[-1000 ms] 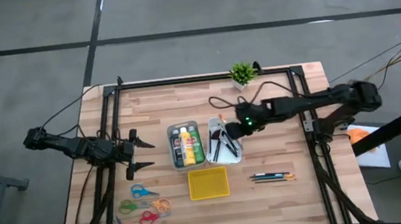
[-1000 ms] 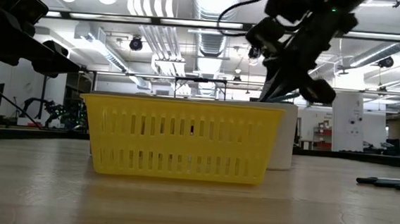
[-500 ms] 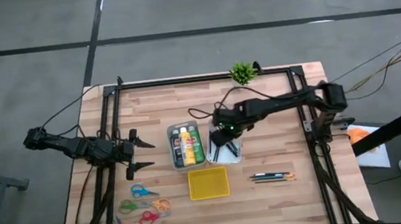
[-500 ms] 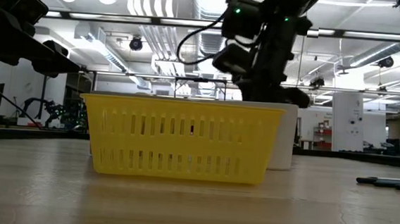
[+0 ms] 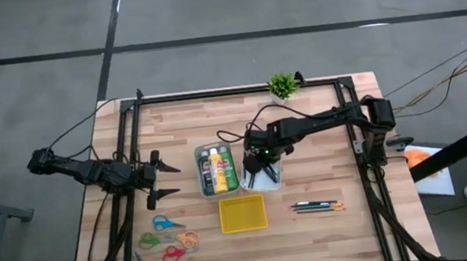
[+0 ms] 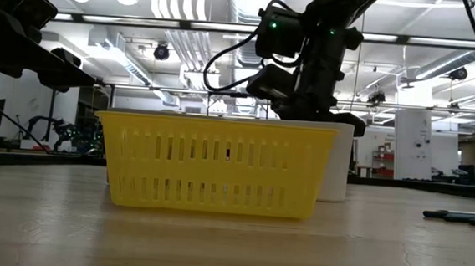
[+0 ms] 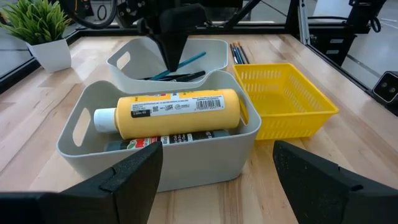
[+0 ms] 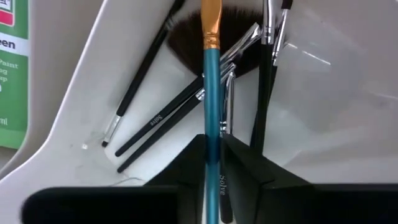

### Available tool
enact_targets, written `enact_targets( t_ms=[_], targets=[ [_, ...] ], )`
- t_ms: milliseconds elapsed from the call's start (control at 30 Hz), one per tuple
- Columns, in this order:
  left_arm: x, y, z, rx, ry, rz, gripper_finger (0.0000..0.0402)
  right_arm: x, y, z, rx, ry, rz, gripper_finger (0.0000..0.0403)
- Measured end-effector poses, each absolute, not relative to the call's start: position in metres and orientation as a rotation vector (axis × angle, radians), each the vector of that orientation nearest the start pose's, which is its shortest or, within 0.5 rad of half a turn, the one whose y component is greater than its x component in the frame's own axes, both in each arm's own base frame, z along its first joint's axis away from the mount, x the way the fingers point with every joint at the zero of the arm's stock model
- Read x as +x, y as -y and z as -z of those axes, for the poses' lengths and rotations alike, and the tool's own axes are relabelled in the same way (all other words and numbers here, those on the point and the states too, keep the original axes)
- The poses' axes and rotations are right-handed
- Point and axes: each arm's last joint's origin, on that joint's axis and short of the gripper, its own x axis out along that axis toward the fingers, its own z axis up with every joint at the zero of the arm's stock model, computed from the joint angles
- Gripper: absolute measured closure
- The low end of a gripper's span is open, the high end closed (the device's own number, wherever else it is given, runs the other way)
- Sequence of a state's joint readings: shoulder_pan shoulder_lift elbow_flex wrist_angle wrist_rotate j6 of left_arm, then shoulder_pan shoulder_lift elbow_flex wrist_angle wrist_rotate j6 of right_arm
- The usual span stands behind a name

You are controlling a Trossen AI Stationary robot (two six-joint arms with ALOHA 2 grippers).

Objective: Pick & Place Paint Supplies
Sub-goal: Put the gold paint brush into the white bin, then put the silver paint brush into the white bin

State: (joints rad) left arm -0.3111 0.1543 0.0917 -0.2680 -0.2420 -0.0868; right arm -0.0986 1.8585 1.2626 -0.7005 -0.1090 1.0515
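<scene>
Right gripper (image 5: 259, 164) low over brush bin (image 5: 275, 178) mid-tabletop, fingers pinching teal brush (image 8: 211, 87) above black brushes (image 8: 161, 118) already inside. Bottle bin (image 7: 87, 118) alongside holds yellow bottle (image 7: 171, 112) and others. Judged well along: pencils (image 5: 316, 205) left near front right edge. Left gripper (image 5: 162, 179) waits, fingers spread, near left edge. Yellow basket (image 5: 243, 214) looks empty from above; scissors (image 5: 167, 239) front left; plant (image 5: 282, 86) at back edge. Wood-plank tabletop, workshop behind under ceiling strip lights.

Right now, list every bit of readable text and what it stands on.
"Solve": black brush handle in the white bin.
"Solve": teal brush, near the right gripper.
"Paint": green bottle; other words cut off.
Yellow bottle: barcode label, print too small.
</scene>
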Motion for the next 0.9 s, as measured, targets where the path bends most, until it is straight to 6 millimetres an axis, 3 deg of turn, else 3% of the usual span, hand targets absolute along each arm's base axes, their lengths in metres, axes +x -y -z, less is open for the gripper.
enact_targets(
  t_ms=[200, 500, 700, 900],
  targets=[
    [0.095, 0.023, -0.158, 0.004, -0.321, 0.055, 0.0096, 0.356, 0.032, -0.176, 1.012, -1.187, 0.661, 0.0302],
    [0.095, 0.023, -0.157, 0.004, -0.321, 0.055, 0.0096, 0.358, 0.034, -0.184, 0.948, -1.177, 0.6, 0.0298],
    [0.095, 0.023, -0.157, 0.004, -0.321, 0.055, 0.0096, 0.347, 0.038, -0.212, 0.848, -1.147, 0.512, 0.0298],
    [0.095, 0.023, -0.158, 0.004, -0.321, 0.055, 0.0096, 0.326, 0.039, -0.249, 0.57, -1.094, 0.387, 0.0298]
  ],
)
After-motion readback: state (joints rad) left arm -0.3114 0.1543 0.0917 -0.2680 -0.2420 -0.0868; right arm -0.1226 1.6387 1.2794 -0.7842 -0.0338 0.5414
